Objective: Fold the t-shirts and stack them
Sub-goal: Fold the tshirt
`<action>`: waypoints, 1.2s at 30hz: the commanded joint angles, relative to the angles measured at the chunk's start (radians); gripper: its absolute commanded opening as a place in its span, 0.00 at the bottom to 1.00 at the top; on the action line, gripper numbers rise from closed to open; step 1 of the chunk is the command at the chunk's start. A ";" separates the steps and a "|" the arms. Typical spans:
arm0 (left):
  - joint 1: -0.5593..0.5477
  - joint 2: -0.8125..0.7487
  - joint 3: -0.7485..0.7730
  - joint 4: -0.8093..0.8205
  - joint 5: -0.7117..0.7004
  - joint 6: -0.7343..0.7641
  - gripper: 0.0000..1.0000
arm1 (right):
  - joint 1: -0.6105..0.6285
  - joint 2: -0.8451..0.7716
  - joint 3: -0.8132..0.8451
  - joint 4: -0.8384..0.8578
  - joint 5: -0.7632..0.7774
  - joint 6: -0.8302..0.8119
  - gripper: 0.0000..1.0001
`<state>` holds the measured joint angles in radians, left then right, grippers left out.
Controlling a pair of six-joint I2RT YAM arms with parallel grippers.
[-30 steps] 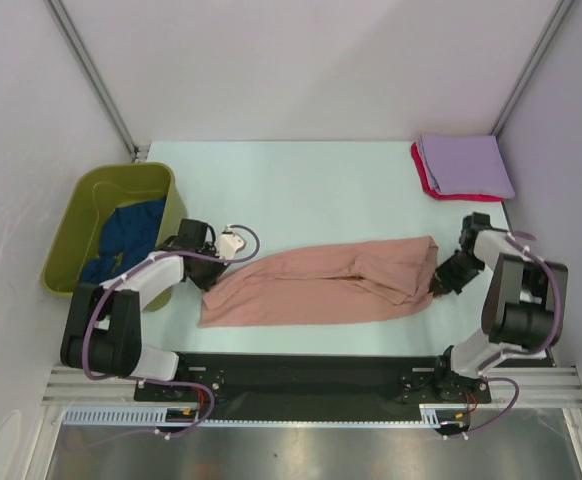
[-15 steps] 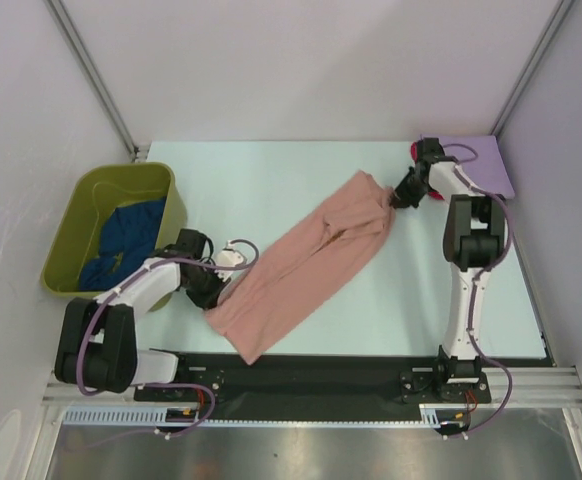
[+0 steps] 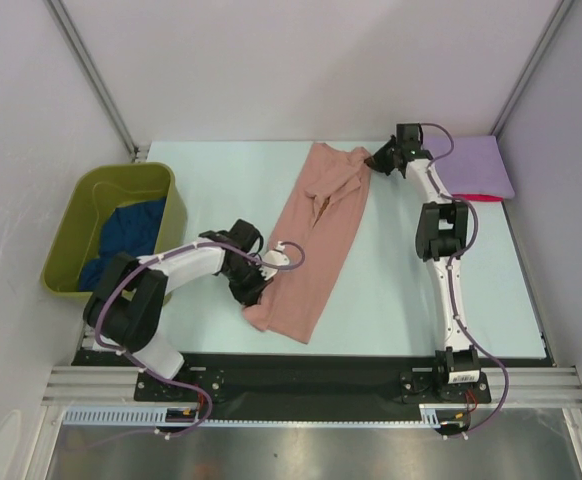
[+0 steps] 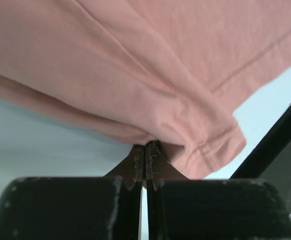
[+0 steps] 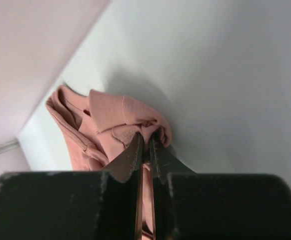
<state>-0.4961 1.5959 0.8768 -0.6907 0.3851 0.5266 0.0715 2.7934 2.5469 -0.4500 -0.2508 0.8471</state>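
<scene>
The salmon-pink t-shirt [image 3: 321,235] lies as a long folded strip running from the far middle of the table to the near middle. My left gripper [image 3: 258,292] is shut on its near hem corner; the left wrist view shows the fingertips [image 4: 145,149] pinching the pink cloth [image 4: 135,65]. At the far end, my right gripper [image 3: 374,162] is shut on a bunched corner, and the right wrist view shows its jaws [image 5: 146,139] closed on pink folds [image 5: 110,117]. A folded lavender t-shirt [image 3: 476,165] rests on a red t-shirt [image 3: 471,197] at the far right. A dark blue t-shirt [image 3: 121,245] lies in the tub.
The olive-green tub [image 3: 81,200] stands at the table's left edge. The right arm [image 3: 441,230] stretches far across the right side, just left of the lavender stack. A black rail [image 3: 301,370] runs along the near edge.
The right gripper carried its end of the pink shirt from the near right to the far middle. The left gripper slid its end rightward, so the shirt swung from crosswise to front-to-back.
</scene>
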 commanded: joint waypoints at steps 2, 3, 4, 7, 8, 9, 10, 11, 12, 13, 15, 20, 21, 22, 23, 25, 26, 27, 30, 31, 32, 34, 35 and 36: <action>-0.087 0.053 0.008 0.056 0.087 -0.056 0.01 | 0.030 0.103 0.087 0.180 0.067 0.095 0.00; -0.097 0.062 0.010 0.074 0.080 -0.062 0.00 | 0.034 0.107 0.093 0.203 0.077 0.105 0.00; -0.104 0.064 0.011 0.080 0.080 -0.066 0.00 | 0.031 0.109 0.093 0.209 0.084 0.110 0.00; -0.133 0.070 0.022 0.109 0.083 -0.079 0.03 | 0.028 0.094 0.096 0.215 0.096 0.086 0.28; -0.140 0.073 0.028 0.105 0.072 -0.085 0.05 | 0.027 0.084 0.095 0.212 0.097 0.075 0.35; -0.147 0.069 0.031 0.100 0.066 -0.085 0.10 | 0.025 0.068 0.092 0.202 0.097 0.055 0.41; -0.156 0.064 0.034 0.096 0.058 -0.083 0.13 | 0.022 0.030 0.085 0.194 0.096 0.020 0.46; -0.157 0.056 0.033 0.085 0.045 -0.086 0.16 | 0.019 0.002 0.070 0.179 0.105 0.003 0.48; -0.156 0.046 0.030 0.077 0.034 -0.089 0.22 | 0.016 -0.027 0.053 0.160 0.116 -0.008 0.51; -0.153 0.020 0.016 0.073 0.014 -0.089 0.24 | 0.007 -0.056 0.024 0.162 0.116 -0.028 0.55; -0.139 -0.019 -0.002 0.068 -0.050 -0.088 0.30 | 0.001 -0.145 -0.026 0.142 0.125 -0.055 0.59; -0.046 -0.125 -0.016 0.053 -0.192 -0.088 0.38 | -0.010 -0.273 -0.036 0.025 0.223 -0.212 0.67; -0.033 -0.143 -0.016 0.051 -0.204 -0.085 0.41 | -0.013 -0.309 -0.051 0.002 0.225 -0.218 0.67; -0.019 -0.155 -0.019 0.048 -0.221 -0.083 0.42 | -0.018 -0.324 -0.062 -0.013 0.222 -0.224 0.67; -0.016 -0.189 -0.022 0.046 -0.235 -0.077 0.44 | -0.019 -0.343 -0.073 -0.032 0.219 -0.238 0.67; -0.015 -0.223 -0.044 0.048 -0.262 -0.065 0.48 | -0.018 -0.411 -0.129 -0.114 0.219 -0.261 0.66; -0.015 -0.241 -0.053 0.054 -0.268 -0.057 0.48 | -0.016 -0.440 -0.163 -0.146 0.216 -0.272 0.66; -0.015 -0.273 -0.064 0.056 -0.279 -0.056 0.50 | -0.003 -0.475 -0.219 -0.203 0.214 -0.293 0.66; -0.015 -0.336 -0.108 0.063 -0.319 -0.062 0.50 | 0.030 -0.687 -0.543 -0.237 0.188 -0.330 0.67; -0.013 -0.391 -0.130 0.062 -0.321 -0.059 0.50 | 0.056 -0.795 -0.632 -0.236 0.183 -0.341 0.68; -0.013 -0.454 -0.148 0.053 -0.325 -0.047 0.50 | 0.089 -0.861 -0.827 -0.234 0.180 -0.327 0.69; -0.013 -0.521 -0.166 0.034 -0.313 -0.010 0.50 | 0.129 -0.974 -1.026 -0.205 0.160 -0.307 0.69; -0.015 -0.560 -0.174 0.016 -0.299 0.036 0.50 | 0.152 -1.080 -1.191 -0.193 0.133 -0.292 0.69; -0.015 -0.597 -0.186 0.004 -0.281 0.067 0.51 | 0.175 -1.125 -1.282 -0.170 0.124 -0.272 0.69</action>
<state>-0.5091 1.1126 0.7109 -0.6598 0.0898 0.4973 0.1741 1.8122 1.5043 -0.5777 -0.0731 0.5594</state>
